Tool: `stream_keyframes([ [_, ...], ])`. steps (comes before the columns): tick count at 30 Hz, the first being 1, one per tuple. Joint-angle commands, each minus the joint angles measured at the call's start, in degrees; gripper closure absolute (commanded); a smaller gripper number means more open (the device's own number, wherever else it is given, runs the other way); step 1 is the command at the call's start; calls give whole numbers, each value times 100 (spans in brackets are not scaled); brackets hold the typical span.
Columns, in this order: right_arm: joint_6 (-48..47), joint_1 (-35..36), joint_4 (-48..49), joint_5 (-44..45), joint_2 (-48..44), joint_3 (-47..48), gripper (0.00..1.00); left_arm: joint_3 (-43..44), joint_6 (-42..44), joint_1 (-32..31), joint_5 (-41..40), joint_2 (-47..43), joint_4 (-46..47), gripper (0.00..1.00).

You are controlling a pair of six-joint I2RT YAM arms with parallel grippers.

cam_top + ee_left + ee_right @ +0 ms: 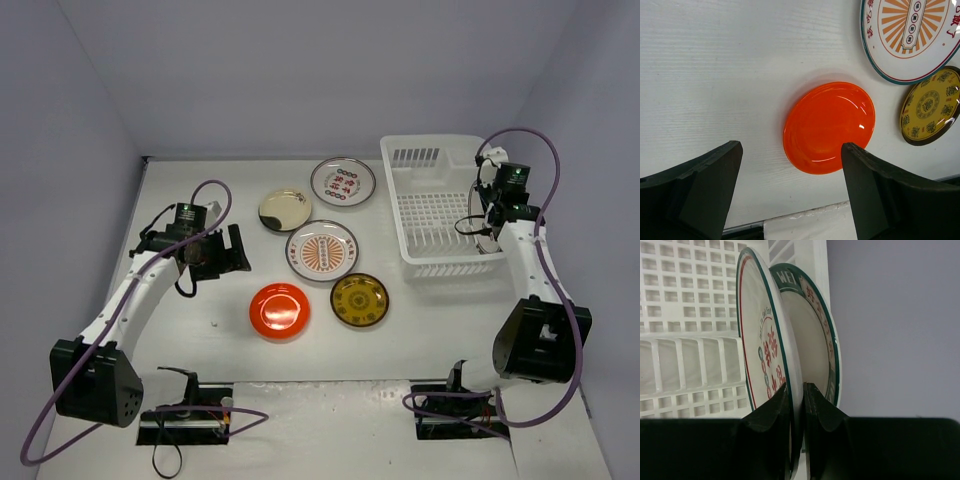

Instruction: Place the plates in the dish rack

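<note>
The white dish rack (pixel 440 205) stands at the back right. My right gripper (pixel 489 230) is over its right end, shut on the rim of an upright white plate with red patterns (pixel 767 340). A second green-rimmed plate (pixel 817 330) stands upright just behind it. The gripper's (pixel 796 390) jaws pinch the front plate's edge. On the table lie a cream plate (pixel 284 210), a white red-patterned plate (pixel 343 181), a sunburst plate (pixel 322 250), a red-orange plate (pixel 279 311) and a yellow-brown plate (pixel 360 299). My left gripper (pixel 225 255) is open and empty, above and left of the red-orange plate (pixel 829 127).
The rack's slotted wall and perforated floor (pixel 690 315) fill the left of the right wrist view. In the left wrist view the sunburst plate (pixel 912 35) and yellow-brown plate (pixel 931 105) lie right of the red-orange one. Walls close in the table on three sides.
</note>
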Motion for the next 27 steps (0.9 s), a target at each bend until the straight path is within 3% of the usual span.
stream_keyframes([
  [1,264,-48,597,-142,9,74,100,349,92,-42,91,-12,188,19],
  [5,423,-48,606,-195,123,13,98,349,40,-42,179,32,250,19],
  [9,713,-48,562,-256,141,30,81,349,-39,-42,328,138,390,19],
  [13,1047,-48,263,-406,133,258,74,296,-163,-68,513,252,592,19],
  [15,1213,-48,96,-415,54,363,56,313,-285,-77,600,419,715,19],
  [21,1600,-4,-290,-363,-377,891,33,576,-567,-279,777,910,1022,19],
  [27,1768,92,-537,-178,-992,1216,27,902,-856,-613,724,1482,1338,19],
])
